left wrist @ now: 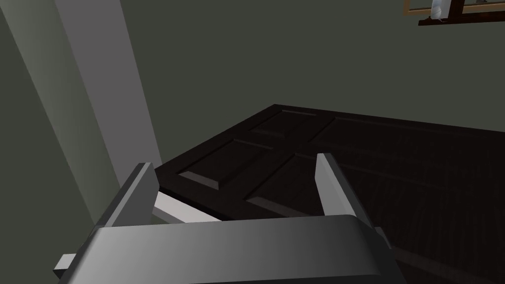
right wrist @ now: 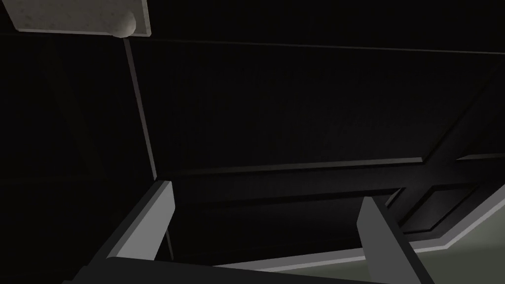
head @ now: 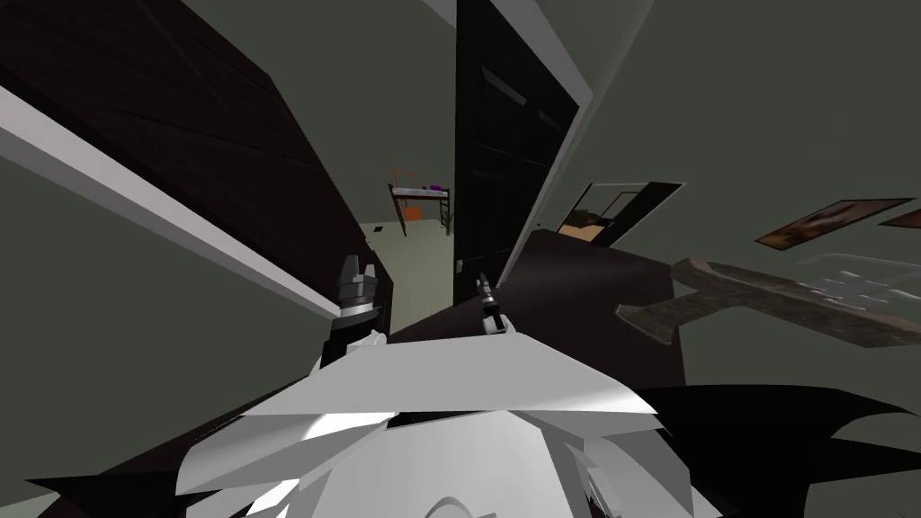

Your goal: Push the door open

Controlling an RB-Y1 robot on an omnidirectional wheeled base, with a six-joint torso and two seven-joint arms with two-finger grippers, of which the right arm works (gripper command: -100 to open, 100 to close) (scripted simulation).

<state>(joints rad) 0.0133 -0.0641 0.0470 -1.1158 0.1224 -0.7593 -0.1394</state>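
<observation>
Head view: left gripper (head: 357, 266) and right gripper (head: 485, 282), jaws wide, before the ajar dark door (head: 513, 135); bunk-like frame (head: 421, 192) beyond.

The left door (head: 180, 117) is standing on the left and the right door (head: 513, 135) just right of centre. Between them a floor (head: 423, 270) is running to a far room, where a rack (head: 421, 200) is standing. The left tool (head: 357, 265) is sitting near, just beside the left door's edge. The right tool (head: 484, 281) is sitting near the right door's foot, with a handle plate (right wrist: 79, 17) lying on that door beyond it. Right of the right door a doorway (head: 621, 211) is lying farther back, and pictures (head: 827, 220) are hanging farther right.
</observation>
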